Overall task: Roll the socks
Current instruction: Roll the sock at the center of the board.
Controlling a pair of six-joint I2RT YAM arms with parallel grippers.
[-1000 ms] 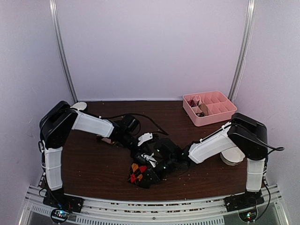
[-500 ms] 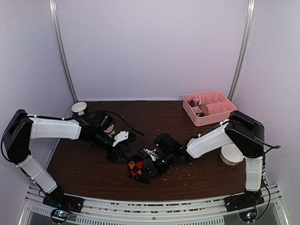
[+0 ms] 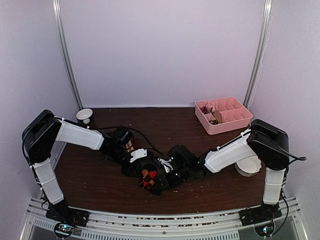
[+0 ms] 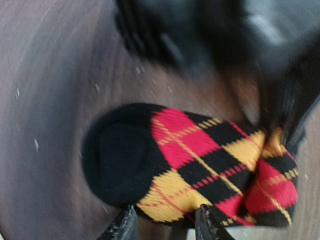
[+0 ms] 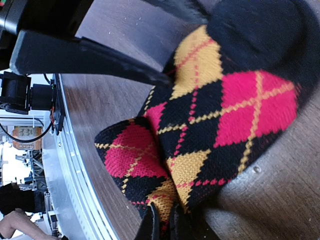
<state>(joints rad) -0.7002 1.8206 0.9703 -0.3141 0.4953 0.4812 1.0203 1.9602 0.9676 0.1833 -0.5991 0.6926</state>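
1. Black knitted sock with red and orange argyle diamonds (image 3: 148, 177): lay part-folded on the dark brown wooden table (image 3: 90, 180), near the front edge, between the two arms.
2. Risk: the fold looked loose. It would likely spring open if a hold slipped off the thin fabric edge. Opposed pulls from the arms could also drag the sock flat.
3. Left gripper (image 4: 165, 227): jaws stood about half apart, fingertips (image 4: 122, 226) flanking the sock's near edge. No firm clamp was evident, and the view was blurred.
4. Right gripper (image 5: 162, 222): jaws were nearly together, pinching a doubled layer of the same sock at its edge.
5. Second sock: not identifiable.
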